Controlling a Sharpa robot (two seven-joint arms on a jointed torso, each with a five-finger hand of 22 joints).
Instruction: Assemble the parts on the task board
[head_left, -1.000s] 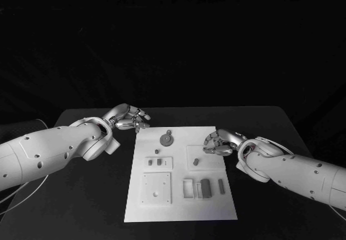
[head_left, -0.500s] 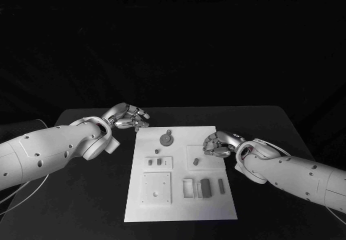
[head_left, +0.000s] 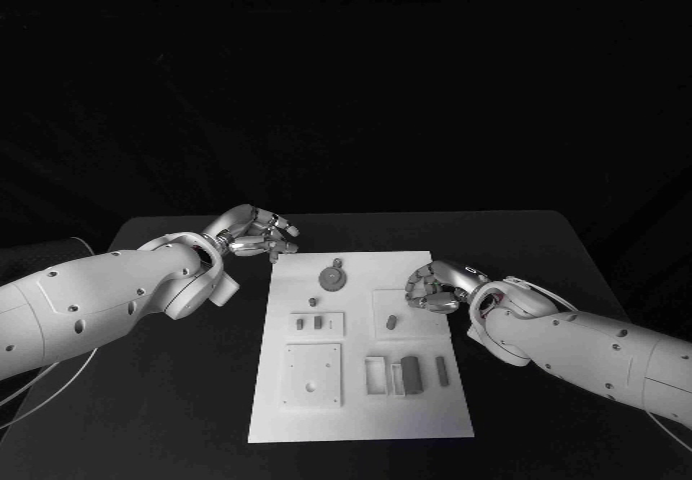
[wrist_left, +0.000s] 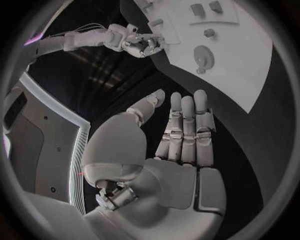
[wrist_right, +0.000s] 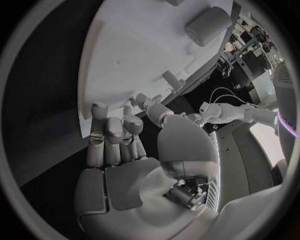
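- The task board (head_left: 361, 345) lies mid-worktop (head_left: 173, 400), small grey parts (head_left: 411, 372) resting on it.
- Left hand (head_left: 257, 235) hovers off the board's far left corner, released, fingers apart.
- Right hand (head_left: 436, 285) sits over the board's right edge, fingers curled; whether it grasps anything, I cannot tell.

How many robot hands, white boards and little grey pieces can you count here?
Hands: 2, the left hand and the right hand
White task board: 1
Grey parts on the board, as far as I can make out: 7
Total: 10
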